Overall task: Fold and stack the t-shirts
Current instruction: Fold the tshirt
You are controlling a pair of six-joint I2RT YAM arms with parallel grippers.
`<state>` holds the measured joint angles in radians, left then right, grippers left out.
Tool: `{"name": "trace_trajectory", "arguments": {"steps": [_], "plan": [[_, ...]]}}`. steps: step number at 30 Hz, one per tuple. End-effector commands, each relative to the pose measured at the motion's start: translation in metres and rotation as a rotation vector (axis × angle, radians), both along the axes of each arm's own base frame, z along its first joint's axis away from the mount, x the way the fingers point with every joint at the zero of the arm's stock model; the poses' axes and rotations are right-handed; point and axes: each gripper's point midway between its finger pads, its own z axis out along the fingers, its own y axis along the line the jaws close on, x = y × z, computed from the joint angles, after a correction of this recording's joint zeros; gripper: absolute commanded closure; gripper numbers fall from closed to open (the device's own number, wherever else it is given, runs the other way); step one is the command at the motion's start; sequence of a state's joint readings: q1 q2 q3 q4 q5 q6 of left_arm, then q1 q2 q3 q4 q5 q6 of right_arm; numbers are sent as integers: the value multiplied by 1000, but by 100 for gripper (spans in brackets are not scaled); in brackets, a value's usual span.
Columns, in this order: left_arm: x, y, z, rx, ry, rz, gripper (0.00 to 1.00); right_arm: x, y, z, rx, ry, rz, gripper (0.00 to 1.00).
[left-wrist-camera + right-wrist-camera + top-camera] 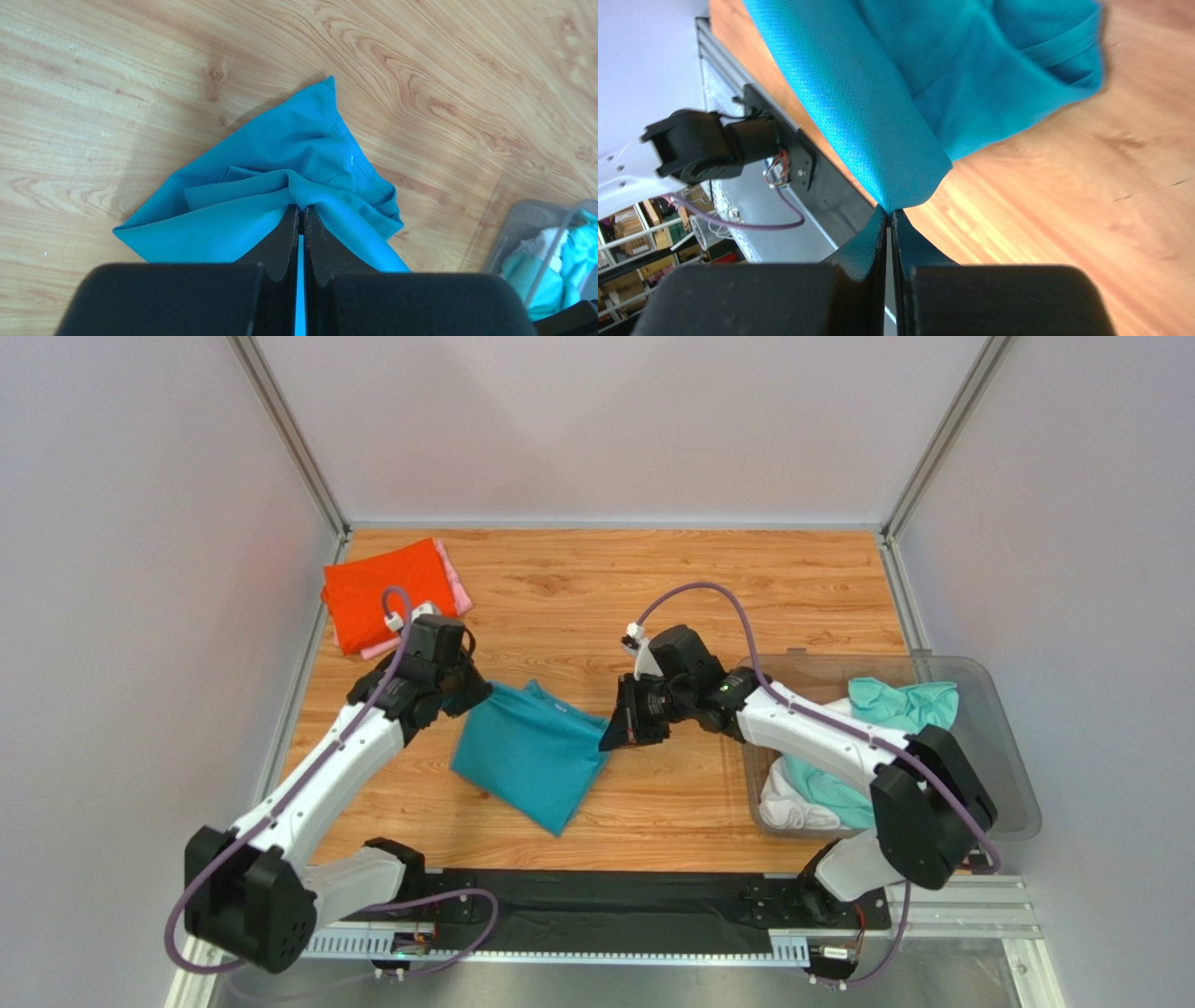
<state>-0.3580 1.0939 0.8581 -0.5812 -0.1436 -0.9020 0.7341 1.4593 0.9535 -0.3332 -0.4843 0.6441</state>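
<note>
Folding midway: left gripper (pixel 470 695) and right gripper (pixel 617 732) both clamp the teal t-shirt (pixel 530 753); orange shirt (pixel 376 597), pink shirt (pixel 453 583) stacked; binned shirts (pixel 898 704) wait.

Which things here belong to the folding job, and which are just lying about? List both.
Job: teal t-shirt, pinched by the left fingers and right fingers; orange-red t-shirt stacked on pink t-shirt; mint-green t-shirt and white t-shirt, both waiting in the bin.

Lying about: clear plastic bin; wooden table.
</note>
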Motion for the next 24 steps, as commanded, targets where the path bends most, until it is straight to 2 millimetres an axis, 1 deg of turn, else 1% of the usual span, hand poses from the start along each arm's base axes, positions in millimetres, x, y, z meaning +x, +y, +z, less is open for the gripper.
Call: {"name": "trace_trajectory", "arguments": {"steps": [1,2,3,4,6,7,8,9,10,11,12,13,14,15,16,17,18,19,20,21,22,23,24], "plan": [[36,1,10,49,-64,20,99,26,6,9,23,-39,5,99],[41,-1,9,53,-64,19,98,30,5,-1,4,-20,-2,99],[48,-4,1,67,-40,8,97,40,4,-1,2,-24,-20,99],[52,-5,-2,72,-31,4,97,45,4,-10,-14,-9,-26,99],[62,-11,-12,83,3,-14,96,52,3,-15,-18,3,-37,98],[65,-12,-16,91,14,-24,96,56,4,-20,-26,13,-35,97],[67,-14,-26,98,44,-32,95,59,3,-23,-31,19,-41,96],[71,-16,-27,99,48,-35,94,63,1,-26,-39,21,-51,95],[73,-17,-30,104,55,-44,91,67,2,-31,-48,28,-58,94],[75,-20,-37,101,73,-54,90,71,-1,-35,-64,31,-73,92],[78,-23,-38,96,72,-70,89,76,-3,-37,-73,33,-91,91],[79,-26,-38,89,66,-88,80,80,-5,-41,-87,36,-103,86],[82,-31,-37,76,53,-107,69,84,-8,-41,-103,35,-117,82],[82,-33,-35,71,43,-120,44,88,-11,-41,-114,21,-120,75],[83,-34,-32,68,35,-129,35,90,-13,-38,-120,9,-123,65],[82,-35,-27,66,25,-139,26,94,-15,-33,-140,-9,-134,62],[83,-35,-22,63,10,-147,17,96,-17,-29,-147,-31,-129,56],[81,-35,-17,62,1,-152,14,97,-18,-19,-140,-55,-129,44],[78,-35,-6,53,-26,-157,11,96,-19,-15,-145,-65,-131,33],[75,-34,-2,53,-39,-165,2,94,-19,-10,-142,-77,-126,15],[69,-33,9,47,-68,-181,2,88,-18,6,-120,-109,-119,0],[66,-35,20,31,-95,-189,2,88,-18,5,-123,-109,-121,0],[59,-34,20,31,-101,-205,1,80,-15,7,-118,-115,-103,0]]}}
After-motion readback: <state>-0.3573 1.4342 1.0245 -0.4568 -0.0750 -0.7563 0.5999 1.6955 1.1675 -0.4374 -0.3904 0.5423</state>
